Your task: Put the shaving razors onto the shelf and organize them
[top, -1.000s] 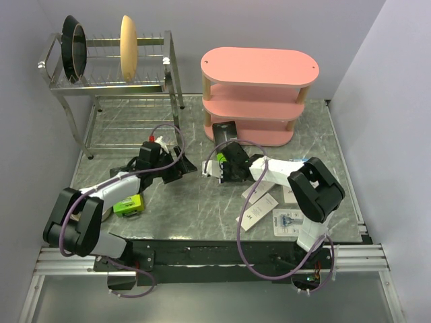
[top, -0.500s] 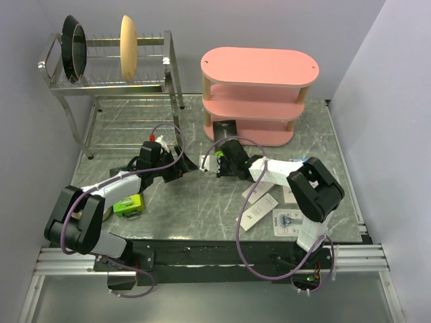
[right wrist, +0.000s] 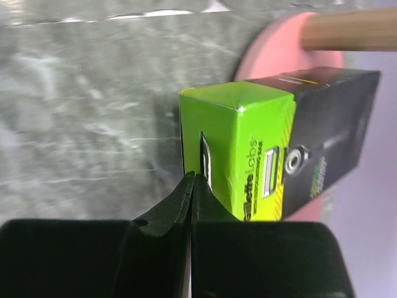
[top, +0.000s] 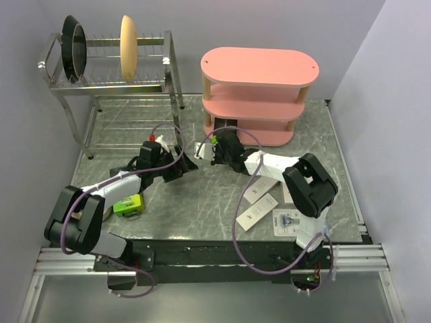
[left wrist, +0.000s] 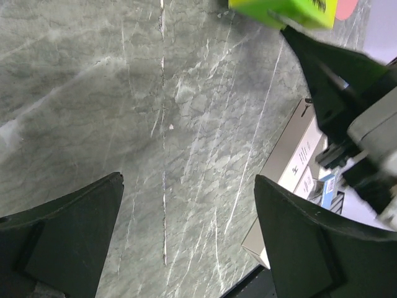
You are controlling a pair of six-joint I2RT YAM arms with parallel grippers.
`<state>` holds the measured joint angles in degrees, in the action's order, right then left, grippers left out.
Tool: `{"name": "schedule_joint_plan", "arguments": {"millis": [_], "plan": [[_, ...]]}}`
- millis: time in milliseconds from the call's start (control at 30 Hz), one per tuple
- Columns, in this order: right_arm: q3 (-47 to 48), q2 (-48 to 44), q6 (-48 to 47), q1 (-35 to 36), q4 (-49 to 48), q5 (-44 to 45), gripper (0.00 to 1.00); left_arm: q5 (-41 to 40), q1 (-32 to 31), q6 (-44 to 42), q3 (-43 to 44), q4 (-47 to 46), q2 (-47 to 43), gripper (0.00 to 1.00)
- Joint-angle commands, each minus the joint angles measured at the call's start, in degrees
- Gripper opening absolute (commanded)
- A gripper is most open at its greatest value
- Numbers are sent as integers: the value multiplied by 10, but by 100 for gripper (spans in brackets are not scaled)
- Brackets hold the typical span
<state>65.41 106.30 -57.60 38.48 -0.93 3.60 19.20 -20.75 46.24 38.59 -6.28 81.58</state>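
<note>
**Top view.** Grey marble-patterned table (top: 202,195) with a pink three-tier shelf of oval boards and light wooden posts (top: 259,67) at far centre-right. At far left, a chrome wire dish rack (top: 111,84) holding a black dish (top: 74,42) and a tan bowl (top: 128,38) on edge. Right gripper (top: 213,145) at the left end of the shelf's lowest board, tips closed together against a black-and-lime-green razor box (top: 215,139). Box mostly hidden here, only a bit of lime showing at the gripper's left and part of its black end at the shelf. Left gripper (top: 188,161) just beside it on the left, jaws spread, grasping nothing. Second black-and-lime-green box (top: 128,204) lying by the left arm. Slim white boxes (top: 261,189) and a clear blister pack with blue card (top: 289,221) lying near the right arm, well apart from the shelf.

**Left wrist view.** Black fingers (left wrist: 68,230) wide apart above bare marble, nothing between them. Lime corner of the razor box at the top edge, the right gripper's dark fingers just below it.

**Right wrist view.** Fingers pressed shut, tips meeting the lower left corner of the box's lime end (right wrist: 248,149). Long axis lying across the picture, crosswise to the fingers and tilted slightly up to the right. Lime end at left, black end at right, pointing into the shelf. Black end overlapping the pink board's rounded end, just below a wooden post (right wrist: 347,28). Cannot tell whether the box rests on board or table.
</note>
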Motion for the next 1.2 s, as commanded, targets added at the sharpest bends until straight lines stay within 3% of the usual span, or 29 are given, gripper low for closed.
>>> {"name": "schedule_joint_plan", "arguments": {"millis": [0,267,533,633,700,767,867,900,933,1000,1167], "plan": [[29,19,-16,-10,-58,51,0,0,2,4,6,-22,-15,91],[84,61,-20,-20,-50,90,0,1,2,7,7,-25,-12,93],[74,52,-25,-21,-49,90,0,-1,2,3,10,-19,-18,95],[58,3,-4,-22,2,49,0,-32,2,-15,52,52,-27,99],[52,-49,34,-21,24,12,16,-70,1,-36,89,151,-32,99],[60,-94,89,-22,99,-34,46,-82,1,-72,141,201,-36,100],[77,-133,192,-21,179,-73,77,-97,8,-119,201,303,-45,99],[96,-139,215,-19,207,-116,78,-108,13,-127,211,325,-50,100],[105,-144,242,-16,242,-138,89,-124,31,-139,224,364,-56,99],[119,-153,322,-7,257,-192,90,-158,58,-149,229,399,-75,99],[184,-115,448,48,266,-222,90,-213,195,-171,227,463,-91,99]]}}
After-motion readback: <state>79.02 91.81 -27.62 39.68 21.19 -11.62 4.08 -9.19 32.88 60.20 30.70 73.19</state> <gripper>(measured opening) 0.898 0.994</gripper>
